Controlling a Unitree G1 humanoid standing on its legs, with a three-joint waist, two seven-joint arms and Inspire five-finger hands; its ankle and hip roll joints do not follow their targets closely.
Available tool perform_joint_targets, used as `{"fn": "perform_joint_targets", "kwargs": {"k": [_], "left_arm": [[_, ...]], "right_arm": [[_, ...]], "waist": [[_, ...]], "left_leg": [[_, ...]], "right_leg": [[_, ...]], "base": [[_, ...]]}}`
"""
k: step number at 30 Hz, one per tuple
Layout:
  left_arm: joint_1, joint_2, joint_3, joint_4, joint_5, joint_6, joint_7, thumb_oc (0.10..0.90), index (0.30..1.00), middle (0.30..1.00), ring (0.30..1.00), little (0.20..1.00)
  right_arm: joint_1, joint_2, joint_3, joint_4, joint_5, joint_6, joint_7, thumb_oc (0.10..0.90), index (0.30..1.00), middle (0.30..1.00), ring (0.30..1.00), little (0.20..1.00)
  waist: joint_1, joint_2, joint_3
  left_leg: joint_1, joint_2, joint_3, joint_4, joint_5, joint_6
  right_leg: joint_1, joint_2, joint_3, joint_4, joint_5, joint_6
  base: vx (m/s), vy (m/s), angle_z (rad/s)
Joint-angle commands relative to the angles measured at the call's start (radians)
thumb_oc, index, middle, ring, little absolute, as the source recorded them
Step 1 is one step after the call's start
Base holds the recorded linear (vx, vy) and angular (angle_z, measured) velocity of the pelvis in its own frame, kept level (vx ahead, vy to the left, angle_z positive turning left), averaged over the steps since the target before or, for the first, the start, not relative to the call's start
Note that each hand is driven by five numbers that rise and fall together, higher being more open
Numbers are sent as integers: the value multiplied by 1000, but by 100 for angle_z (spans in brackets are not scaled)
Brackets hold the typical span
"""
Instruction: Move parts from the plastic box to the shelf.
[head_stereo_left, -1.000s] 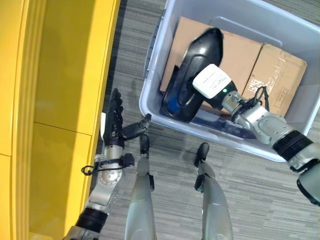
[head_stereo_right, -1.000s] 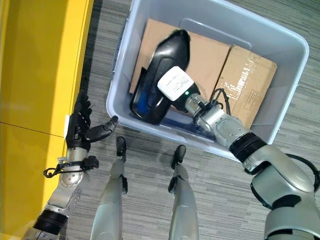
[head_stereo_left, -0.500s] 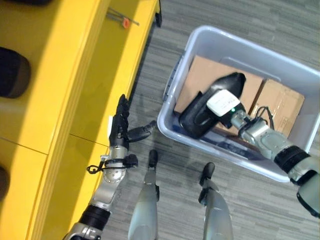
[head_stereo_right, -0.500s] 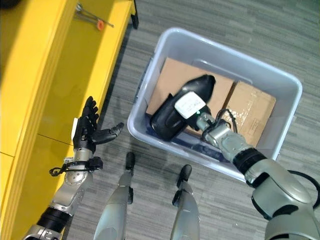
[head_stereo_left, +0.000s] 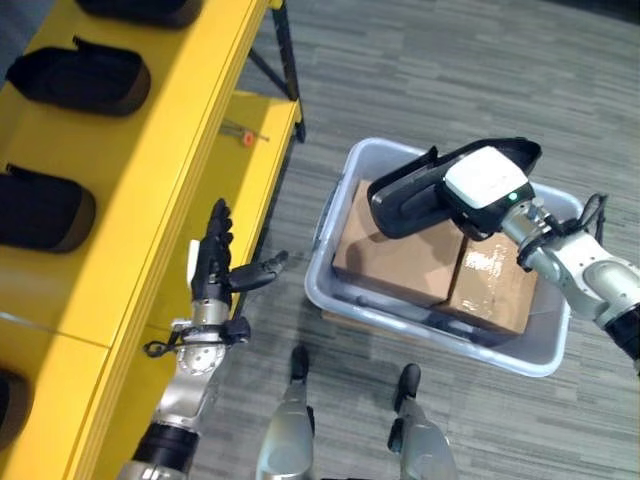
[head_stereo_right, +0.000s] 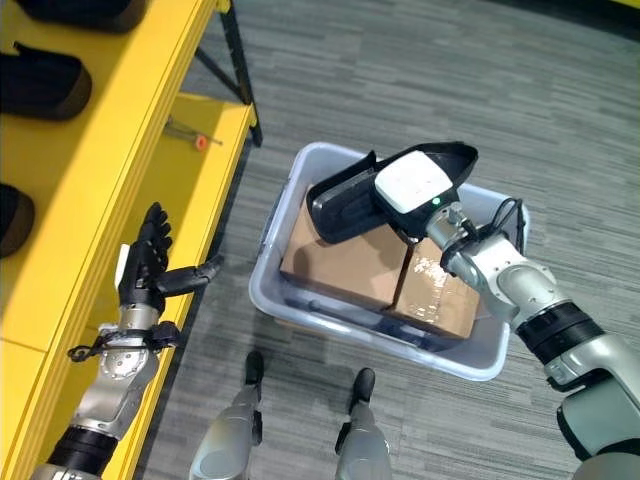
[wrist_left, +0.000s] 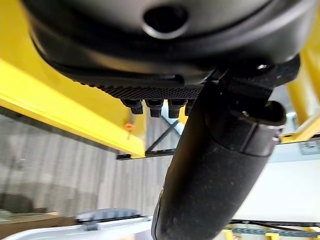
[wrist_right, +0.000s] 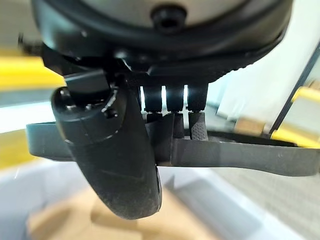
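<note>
My right hand (head_stereo_left: 487, 180) is shut on a long black shell-shaped part (head_stereo_left: 410, 195) and holds it in the air over the grey plastic box (head_stereo_left: 330, 215). In the right wrist view the thumb (wrist_right: 117, 160) and fingers pinch the part's thin edge (wrist_right: 235, 157). The yellow shelf (head_stereo_left: 150, 170) stands to the left. Four similar black parts (head_stereo_left: 75, 75) rest on its upper level. My left hand (head_stereo_left: 212, 265) is open, fingers straight, beside the shelf's front edge and apart from the box. The left wrist view shows its thumb (wrist_left: 215, 170).
Two brown cardboard boxes (head_stereo_left: 400, 260) lie flat in the plastic box under the held part. A small tool with an orange tip (head_stereo_left: 245, 135) lies on a lower yellow shelf board. Grey carpet surrounds the box.
My right hand has lifted the black part up out of the box, uncovering the cardboard boxes. The camera has swung up, bringing more of the shelf into view. The left hand stays open.
</note>
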Motion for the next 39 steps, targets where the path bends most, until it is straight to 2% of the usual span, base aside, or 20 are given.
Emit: {"fn": "perform_joint_targets", "kwargs": {"k": [1, 8, 11, 12, 13, 16, 19, 21, 22, 24, 32, 39], "left_arm": [[-19, 42, -11, -65, 70, -72, -35, 900, 1000, 1000, 1000, 1000], [-39, 51, -36, -64, 126, -60, -47, 900, 1000, 1000, 1000, 1000], [-54, 73, -45, -62, 195, -56, -35, 900, 1000, 1000, 1000, 1000], [-68, 106, -44, -67, 319, -47, 1, 900, 1000, 1000, 1000, 1000], [-68, 105, -46, -66, 322, -47, 3, 900, 1000, 1000, 1000, 1000], [-101, 145, -64, -62, 491, -35, 50, 900, 1000, 1000, 1000, 1000], [-125, 172, -86, -65, 602, -35, 80, 900, 1000, 1000, 1000, 1000], [-146, 207, -104, -59, 725, -16, 124, 900, 1000, 1000, 1000, 1000], [-171, 241, -127, -67, 844, -8, 159, 900, 1000, 1000, 1000, 1000], [-194, 253, -157, -55, 942, 0, 192, 900, 1000, 1000, 1000, 1000], [-306, 274, -258, -19, 1133, 41, 255, 900, 1000, 1000, 1000, 1000], [-364, 247, -314, -8, 1174, 49, 261, 900, 1000, 1000, 1000, 1000]], "right_arm": [[-32, -19, -62, -63, 92, -16, -46, 400, 300, 300, 300, 300], [30, 18, -159, -133, 173, -38, -44, 400, 300, 300, 300, 300], [38, 36, -177, -144, 201, -48, -42, 400, 300, 300, 300, 300], [44, 49, -183, -148, 215, -57, -43, 400, 300, 300, 300, 300], [45, 49, -184, -148, 215, -57, -43, 400, 300, 300, 300, 300], [38, 71, -178, -145, 231, -73, -48, 400, 300, 300, 300, 300], [41, 79, -170, -151, 234, -86, -54, 400, 300, 300, 300, 300], [42, 85, -164, -159, 236, -96, -59, 400, 300, 300, 300, 300], [42, 83, -157, -169, 236, -106, -60, 400, 300, 300, 300, 300], [30, 86, -135, -188, 233, -120, -60, 400, 300, 300, 300, 300], [-9, 117, -83, -201, 244, -140, -74, 400, 300, 300, 300, 300], [-25, 159, -66, -203, 248, -143, -81, 400, 300, 300, 300, 300]], "waist": [[-9, -47, -230], [-34, -40, -295], [-41, -39, -319], [-46, -38, -331], [-45, -39, -331], [-50, -40, -342], [-56, -39, -348], [-61, -39, -351], [-66, -39, -355], [-73, -41, -358], [-94, -44, -358], [-103, -47, -356]], "left_leg": [[84, 67, -17, -10, -55, -38], [122, 68, -10, -10, -70, -29], [131, 70, -4, -10, -77, -26], [138, 73, 1, -10, -81, -26], [138, 73, 1, -10, -81, -26], [148, 76, 6, -10, -86, -27], [156, 79, 12, -10, -89, -29], [161, 81, 12, -10, -90, -30], [163, 83, 13, -10, -92, -31], [167, 85, 17, -10, -93, -33], [182, 92, 26, -10, -101, -35], [201, 92, 37, -10, -109, -33]], "right_leg": [[47, -87, 11, 48, 16, 65], [77, -85, 20, 54, 8, 65], [80, -82, 31, 51, 8, 66], [84, -79, 35, 49, 5, 65], [84, -79, 36, 49, 5, 65], [89, -75, 45, 49, 1, 65], [94, -74, 46, 48, -1, 65], [98, -73, 47, 48, -3, 65], [102, -71, 48, 48, -4, 65], [107, -69, 47, 45, -7, 66], [117, -60, 56, 39, -13, 63], [123, -58, 68, 37, -14, 61]], "base": [[102, 11, -8], [55, 12, -6], [37, 1, -4], [34, -2, -1], [34, -8, -2], [9, -3, -1], [22, -8, -5], [16, -5, -4], [17, -13, -5], [13, -12, -5], [0, -1, 0], [14, 3, -4]]}}
